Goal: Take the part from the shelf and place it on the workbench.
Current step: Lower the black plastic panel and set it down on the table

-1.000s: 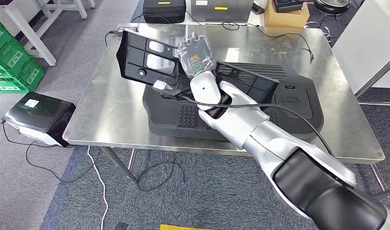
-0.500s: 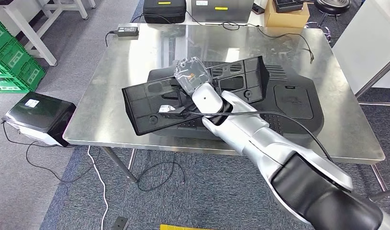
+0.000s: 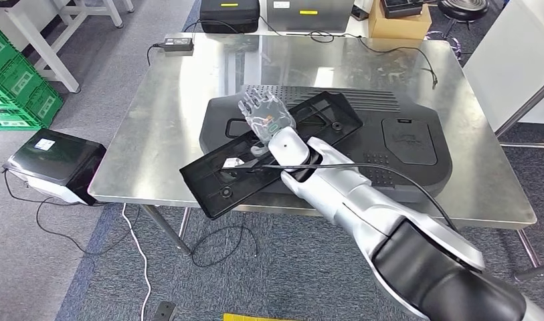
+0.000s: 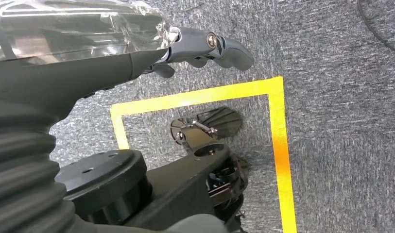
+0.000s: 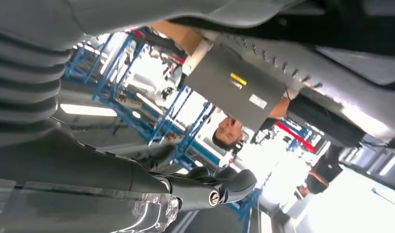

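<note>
- Head view: the right robot hand [image 3: 265,117], fingers spread, lies flat on the part [image 3: 272,150] and grips nothing. The part, a long black panel, rests tilted across a large black housing [image 3: 403,144] on the counter [image 3: 168,120]; its near end overhangs the counter edge.
- Left wrist view: the left robot hand [image 4: 205,46] hangs over grey floor [image 4: 341,73], fingers slightly bent, empty.
- Right wrist view: right robot hand fingers [image 5: 219,187] are extended.

The long part [image 3: 269,150] is black, lying over a bigger black moulded piece [image 3: 403,144] with ribbed and dotted patches, on a bare silver worktop [image 3: 162,127]. The right robot hand [image 3: 263,115] is clear-wrapped over grey. The carpet [image 3: 75,274] is speckled grey-blue; beneath the left robot hand [image 4: 205,46] runs yellow floor tape [image 4: 278,141]. Green crates [image 3: 15,87] stand well left.
</note>
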